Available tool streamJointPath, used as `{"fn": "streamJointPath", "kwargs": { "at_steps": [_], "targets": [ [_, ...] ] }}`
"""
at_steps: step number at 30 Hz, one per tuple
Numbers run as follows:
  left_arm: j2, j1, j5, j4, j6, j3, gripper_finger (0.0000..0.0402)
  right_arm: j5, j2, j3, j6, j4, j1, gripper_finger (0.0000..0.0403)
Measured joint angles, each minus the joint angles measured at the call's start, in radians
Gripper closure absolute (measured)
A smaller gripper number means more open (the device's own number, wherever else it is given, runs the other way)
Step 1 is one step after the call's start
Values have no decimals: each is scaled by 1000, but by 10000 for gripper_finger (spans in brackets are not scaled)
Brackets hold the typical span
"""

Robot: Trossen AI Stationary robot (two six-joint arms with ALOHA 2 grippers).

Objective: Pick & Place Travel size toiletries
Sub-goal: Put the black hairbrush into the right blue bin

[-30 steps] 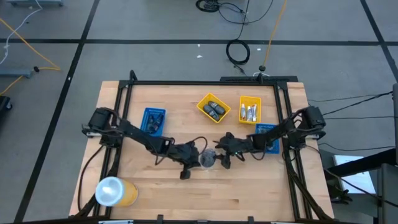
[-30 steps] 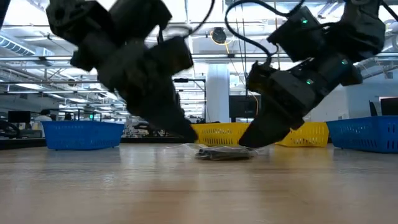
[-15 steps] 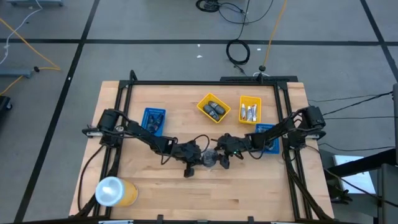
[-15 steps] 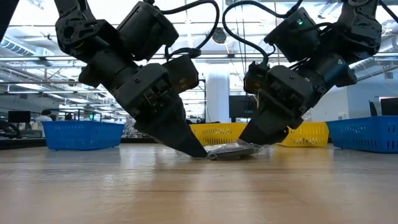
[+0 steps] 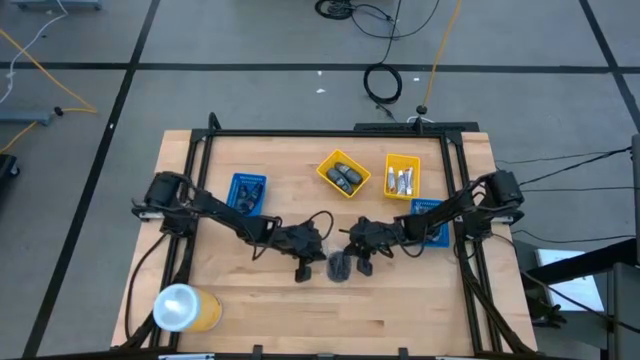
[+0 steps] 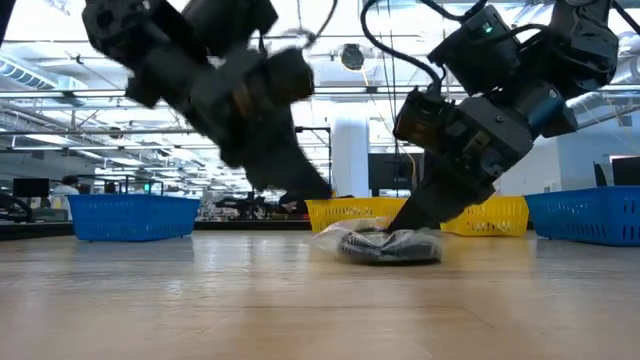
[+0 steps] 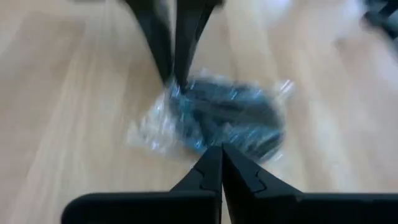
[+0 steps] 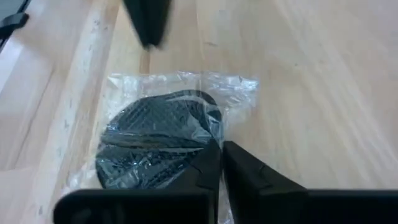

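A flat round dark-grey disc in a clear crinkled wrapper (image 5: 340, 267) lies on the wooden table; it also shows in the low view (image 6: 388, 246), the left wrist view (image 7: 227, 118) and the right wrist view (image 8: 158, 138). My right gripper (image 8: 221, 148) is shut, with its tips on the packet's edge (image 6: 408, 224). My left gripper (image 7: 219, 150) is shut and stands at the packet's other side. In the low view it is raised above the table (image 6: 318, 193). I cannot tell whether it touches the wrapper. My right gripper's shut fingertips (image 8: 211, 155) rest on the clear wrapper at the disc's rim (image 8: 208, 134), slanting down from the table's right side. Whether a fold of wrapper sits between the fingers, I cannot tell. The packet lies on the table.
A yellow tray with dark bottles (image 5: 343, 174) and a yellow tray with silvery tubes (image 5: 402, 176) stand at the back. Blue trays stand at the left (image 5: 247, 193) and right (image 5: 430, 212). An orange cup with a whitish top (image 5: 185, 308) stands near the front left corner.
The wrapped disc has slid a little toward the table's near edge, with my right gripper on it. My left gripper, which was down at the packet's left edge, has lifted off the table and is moving fast.
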Motion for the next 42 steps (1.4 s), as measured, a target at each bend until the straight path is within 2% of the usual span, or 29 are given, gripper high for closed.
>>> {"fn": "streamJointPath", "kwargs": {
  "at_steps": [5, 9, 12, 15, 19, 23, 29, 33, 36, 42],
  "targets": [
    [-143, -15, -11, -118, -11, 1, 387, 47, -65, 0, -55, -58, 22, 390],
    [-221, -54, -136, -219, 18, 1, 383, 156, -205, 1, -151, -228, 81, 400],
    [-233, -95, -251, -262, 33, 1, 383, 239, -351, 1, -183, -406, 131, 399],
    [-213, -128, -322, -274, 31, 1, 382, 284, -520, 1, -164, -618, 167, 401],
    [-165, -159, -367, -280, 16, 1, 382, 310, -737, 32, -46, -962, 185, 401],
    [-109, -170, -392, -270, -14, 1, 382, 312, -874, 140, 41, -1285, 185, 402],
    [-34, -157, -405, -196, -14, 1, 382, 306, -922, 292, 54, -1668, 161, 402],
    [-15, -148, -404, -185, -19, 1, 382, 302, -922, 305, 48, -1836, 121, 402],
    [-15, -148, -404, -181, -22, 1, 382, 262, -922, 284, 6, -1879, 77, 402],
    [-15, -148, -404, -170, -19, 1, 382, 175, -922, 226, -146, -1792, -32, 402]
  ]
}}
